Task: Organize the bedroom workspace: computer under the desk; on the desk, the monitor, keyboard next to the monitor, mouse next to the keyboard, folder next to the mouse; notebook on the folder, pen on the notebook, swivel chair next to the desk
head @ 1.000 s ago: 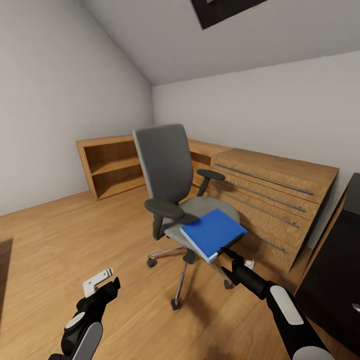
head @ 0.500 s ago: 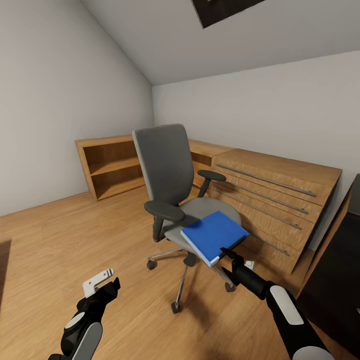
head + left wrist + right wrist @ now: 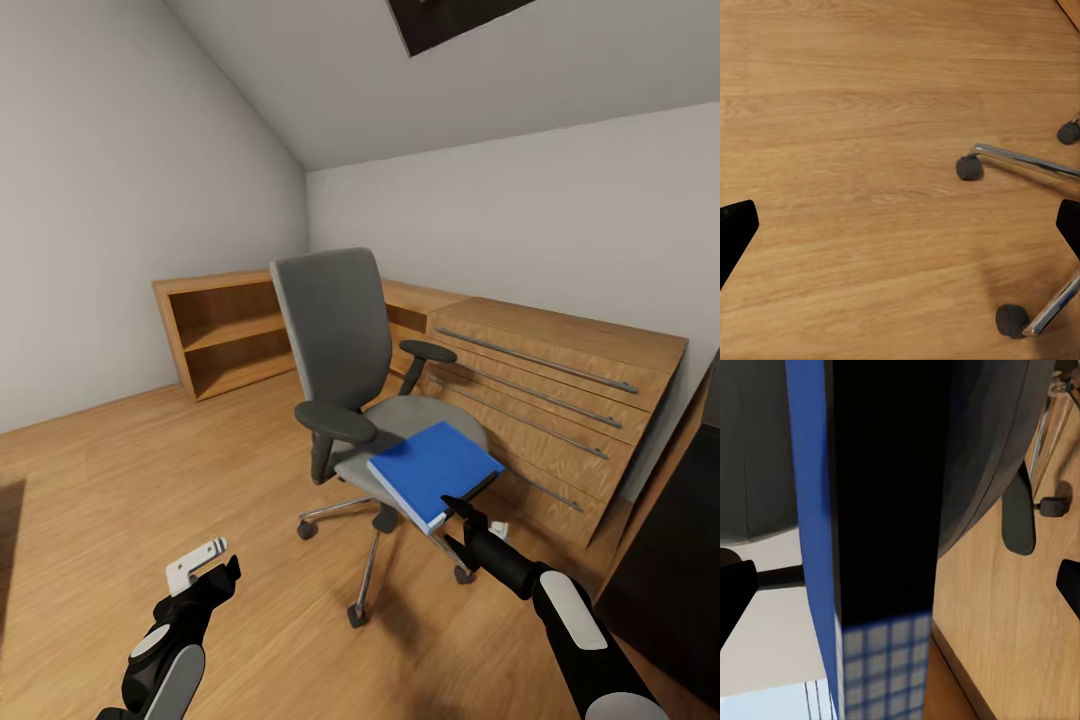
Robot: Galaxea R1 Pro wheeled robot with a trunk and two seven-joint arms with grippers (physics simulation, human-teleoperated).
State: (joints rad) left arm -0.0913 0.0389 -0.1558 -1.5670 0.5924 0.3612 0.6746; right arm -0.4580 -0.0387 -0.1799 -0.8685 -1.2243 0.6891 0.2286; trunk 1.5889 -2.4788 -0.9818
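over the last second the swivel chair (image 3: 375, 400) and the folder (image 3: 433, 472) slid slightly right in the head view, and the light-wood drawer chest (image 3: 545, 400) moved with them, so that's the camera or base turning, not the things; the folder keeps its place on the seat's front right edge, overhanging a bit, not lifted yet; right gripper (image 3: 462, 512) is at the folder's near corner, as it was a second ago; in the right wrist view the folder's edge (image 3: 881, 510) runs straight between the two dark finger tips, which sit wide apart at the frame's sides, so the pincer is wide and straddling the edge, not clamped; left gripper (image 3: 205, 570) hangs low over the floor (image 3: 150, 480) beside the chair base (image 3: 1020, 161), fingers spread, holding nothing; my read: still in the grasp approach for the folder, next is closing on that edge; only a dark desk edge (image 3: 690, 520) shows at far right, so carry comes after; risk: thin overhanging folder could slip or tip off the seat.
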